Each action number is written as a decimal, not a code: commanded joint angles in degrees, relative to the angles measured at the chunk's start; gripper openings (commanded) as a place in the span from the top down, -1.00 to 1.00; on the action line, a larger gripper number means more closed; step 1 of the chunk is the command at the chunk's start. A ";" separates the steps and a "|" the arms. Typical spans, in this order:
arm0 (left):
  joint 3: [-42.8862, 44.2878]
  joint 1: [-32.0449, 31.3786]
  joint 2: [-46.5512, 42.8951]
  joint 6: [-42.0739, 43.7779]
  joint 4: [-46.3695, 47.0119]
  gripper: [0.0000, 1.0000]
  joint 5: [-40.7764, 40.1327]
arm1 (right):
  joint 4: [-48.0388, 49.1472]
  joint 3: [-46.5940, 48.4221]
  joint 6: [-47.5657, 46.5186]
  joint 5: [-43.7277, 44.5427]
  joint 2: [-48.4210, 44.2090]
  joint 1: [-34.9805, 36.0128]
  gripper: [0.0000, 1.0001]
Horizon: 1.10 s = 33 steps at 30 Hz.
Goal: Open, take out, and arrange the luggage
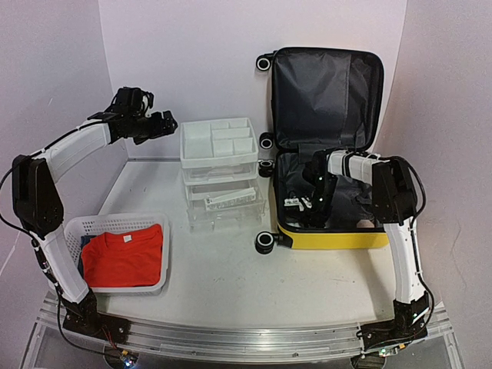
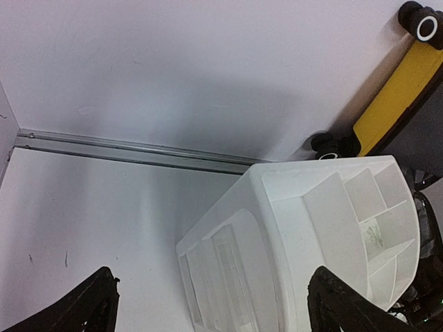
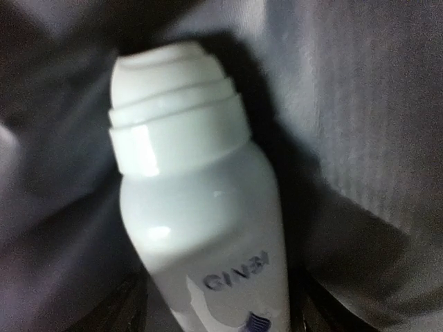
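The yellow luggage (image 1: 330,238) lies open at the back right, its lid (image 1: 327,92) upright against the wall and the dark grey lining showing. My right gripper (image 1: 317,204) reaches down into the lower half. In the right wrist view it (image 3: 218,315) is closing around a white bottle (image 3: 201,214) with blue print, dark lining behind it. My left gripper (image 1: 165,123) is raised at the back left, open and empty; in its wrist view it (image 2: 214,304) hangs to the left of the drawer unit, with the luggage's yellow shell (image 2: 398,90) and a wheel (image 2: 422,24) at top right.
A white plastic drawer unit (image 1: 219,173) (image 2: 304,235) with a divided top tray stands left of the luggage; a white item lies in one drawer (image 1: 231,198). A white mesh basket (image 1: 115,224) holding a red shirt (image 1: 123,257) sits at the front left.
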 commanded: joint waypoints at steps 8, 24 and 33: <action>-0.14 0.31 -8.01 1.24 1.93 -0.88 1.85 | 4.65 3.53 0.74 3.92 -7.91 1.06 0.20; -9.61 0.29 -20.33 -10.05 -8.40 -0.82 4.25 | 7.05 2.37 5.53 1.62 -24.25 0.68 0.46; -10.36 0.32 -23.50 -7.73 -19.76 -0.76 13.76 | 11.27 5.95 -3.49 -3.89 -27.65 8.52 0.47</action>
